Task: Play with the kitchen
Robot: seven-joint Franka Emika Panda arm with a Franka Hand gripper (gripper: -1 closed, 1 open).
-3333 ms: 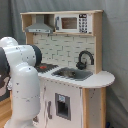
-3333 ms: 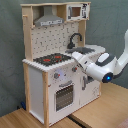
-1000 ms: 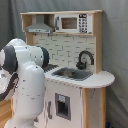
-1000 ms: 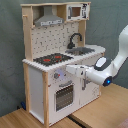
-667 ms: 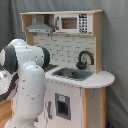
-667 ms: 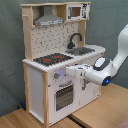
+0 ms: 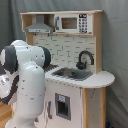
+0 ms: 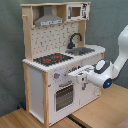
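The kitchen [image 8: 35,90] stands tall in pale wood and white panels. In the second exterior view I see its black stovetop [image 8: 52,59] with red burners, black faucet [image 8: 75,39], sink [image 8: 80,50], grey hood [image 8: 48,20], microwave [image 8: 76,11], oven door [image 8: 63,97] and knobs [image 8: 57,76]. My gripper [image 8: 74,76] comes in from the second exterior view's right and sits at the front panel, just right of the knobs and above the oven door. In the first exterior view my white arm [image 7: 27,85] hides the stovetop and gripper; the faucet [image 7: 85,57], sink [image 7: 72,74] and microwave [image 7: 72,22] show.
A grey curtain [image 8: 10,50] hangs behind the kitchen. Wooden boards [image 8: 100,112] lie under and in front of it. A small cabinet door [image 7: 62,105] sits below the sink counter.
The arm has come down from counter height and the gripper now sits lower, against the front panel by the knobs. Over the last second it moved clearly down and a little sideways.
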